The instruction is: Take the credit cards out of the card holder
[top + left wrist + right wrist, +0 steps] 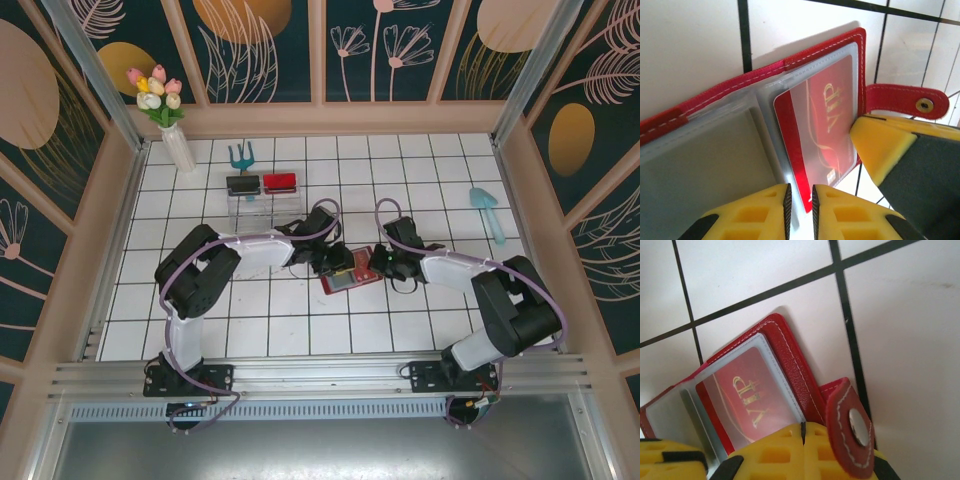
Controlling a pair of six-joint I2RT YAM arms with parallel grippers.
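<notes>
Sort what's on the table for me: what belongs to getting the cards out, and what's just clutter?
Job: card holder, red VIP card in its clear pocket, left gripper, right gripper.
Lying about: tulip vase, small rake, blue trowel, clear stand, black tray, red tray.

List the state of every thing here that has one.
card holder, open, lying flat on the tiles
snap tab, unfastened, sticking out to the side
red VIP card, inside its clear pocket, not yet out
left gripper, jaws a slit apart at the card's lower corner; grip unclear
right gripper, shut, against the holder's edge by the tab
vase, upright
</notes>
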